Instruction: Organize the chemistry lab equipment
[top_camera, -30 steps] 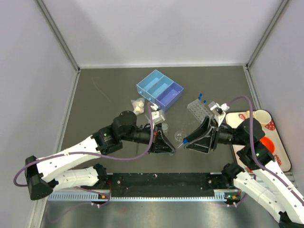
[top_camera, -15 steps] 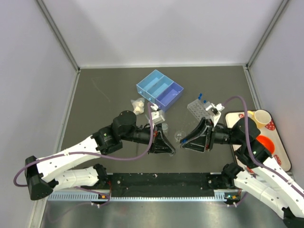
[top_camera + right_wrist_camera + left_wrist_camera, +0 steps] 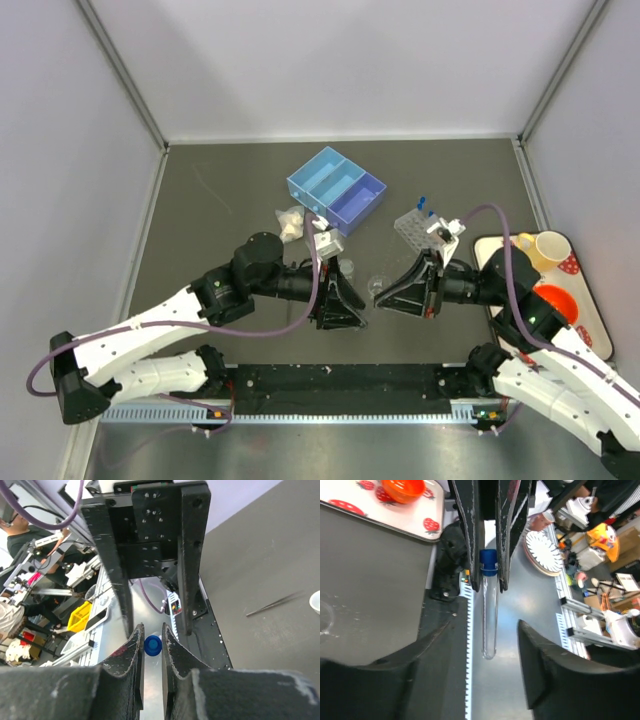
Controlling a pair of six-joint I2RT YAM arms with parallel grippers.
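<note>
A clear test tube [image 3: 489, 615] with a blue cap [image 3: 489, 562] hangs in the air between the two arms, above the table's near edge. My right gripper [image 3: 152, 647] is shut on that blue cap [image 3: 152, 645]. My left gripper [image 3: 485, 675] stands open, its fingers wide on either side of the tube's rounded end and not touching it. In the top view the left gripper [image 3: 352, 300] and right gripper [image 3: 385, 293] meet tip to tip. The clear holed rack [image 3: 417, 232] with blue-capped tubes [image 3: 424, 205] stands behind the right gripper. A round dish [image 3: 378, 285] and a tiny beaker [image 3: 347, 268] lie close by.
A blue divided box [image 3: 337, 188] sits at the back centre, with a small white item [image 3: 291, 222] beside it. The strawberry-patterned tray [image 3: 582, 318] at the right carries a yellow mug [image 3: 549, 246] and an orange bowl [image 3: 553, 300]. A thin stick [image 3: 272, 605] lies on the mat.
My left gripper has opened off the test tube. My right gripper moved left and closed on its blue cap.
</note>
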